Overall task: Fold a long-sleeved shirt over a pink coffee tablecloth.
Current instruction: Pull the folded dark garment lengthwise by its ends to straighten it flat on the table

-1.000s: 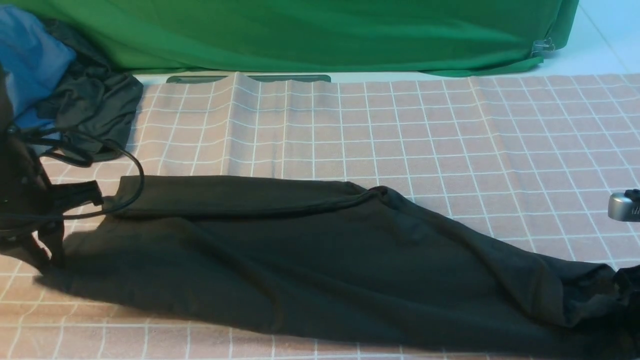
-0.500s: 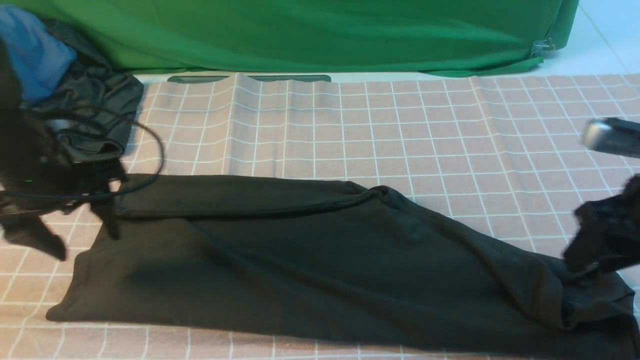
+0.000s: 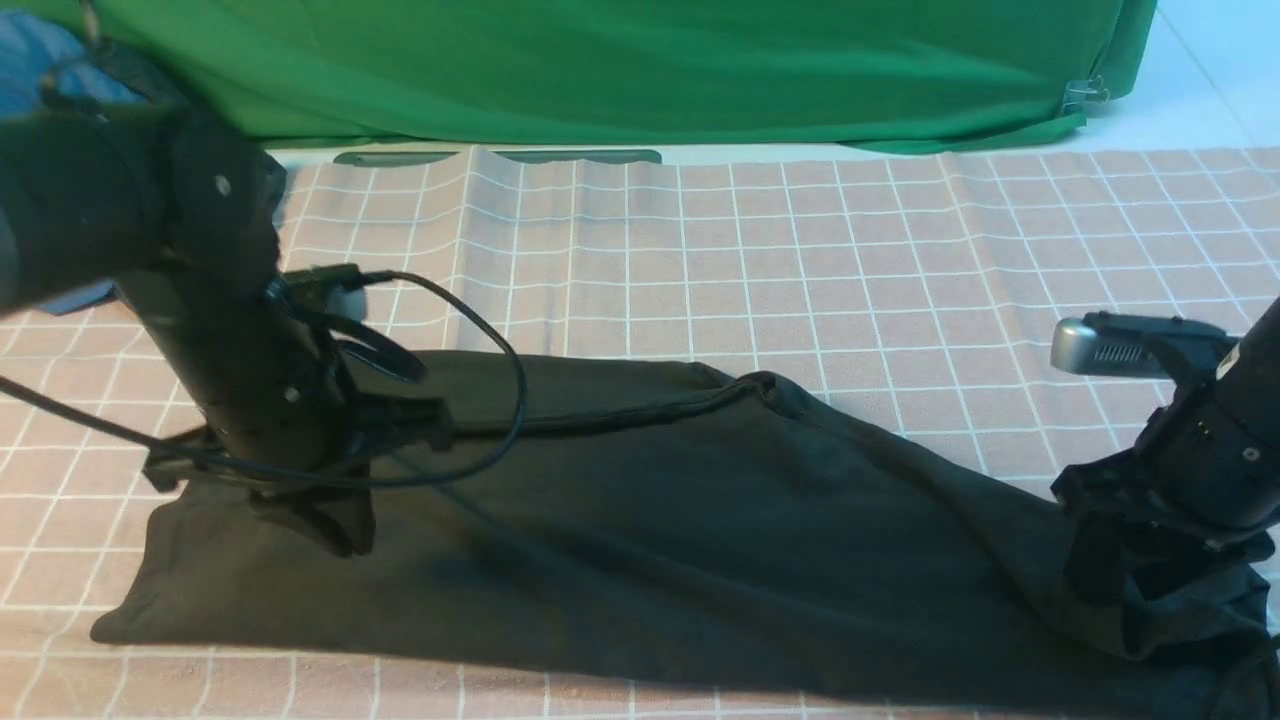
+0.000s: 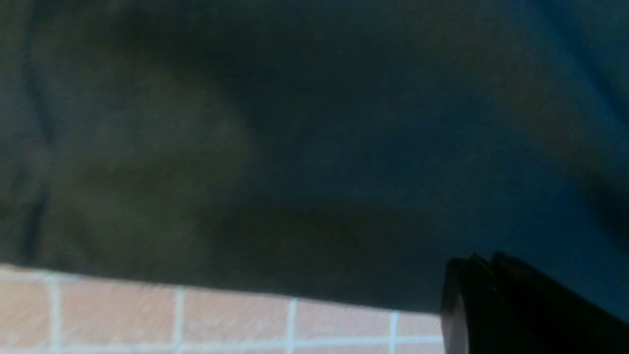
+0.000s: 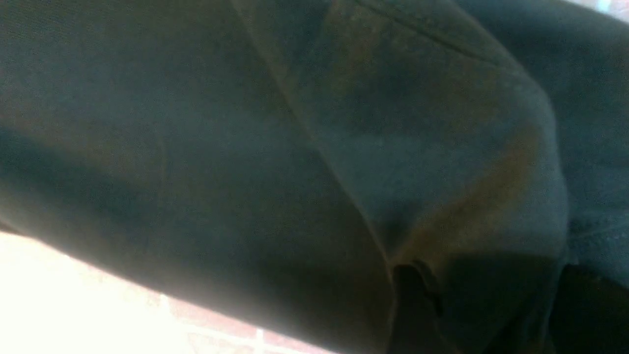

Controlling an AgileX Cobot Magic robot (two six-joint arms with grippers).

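Nearest us, our long-sleeved shirt point(image 3: 640, 540) lies limp across the pink coffee tablecloth point(image 3: 800, 260); soft and floppy, best pinched at corners. Left gripper point(image 3: 330, 525) jaws together above its hem; right gripper point(image 3: 1120, 575) open over bunched fabric.

Shirt point(image 3: 650, 520) on tablecloth point(image 3: 800, 260) (lengthwise).

The long-sleeved shirt point(image 3: 640, 520) is black all over. It lies on the pink coffee tablecloth point(image 3: 800, 260), which is pinkish-brown with thin white lines that make squares. At the back is a plain green cloth point(image 3: 620, 70). A bit of blue cloth point(image 3: 20, 50) shows in the far left corner.
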